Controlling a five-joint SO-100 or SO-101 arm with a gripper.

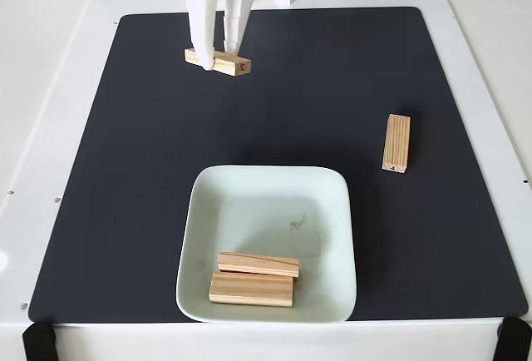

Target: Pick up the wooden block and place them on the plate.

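No text, label or brand was legible. A small dark mark stood on the end face of the light pine rectangular block (218,61) under the white gripper (218,56), and another on the upright-lying pine block (396,143) at right; neither was readable.

I see a white table (50,86) with a big black mat (274,95) on it. On the mat sit the plate (332,203) and one wooden block (396,143) at the right, and another block (233,65) is held in the gripper above it near the top.
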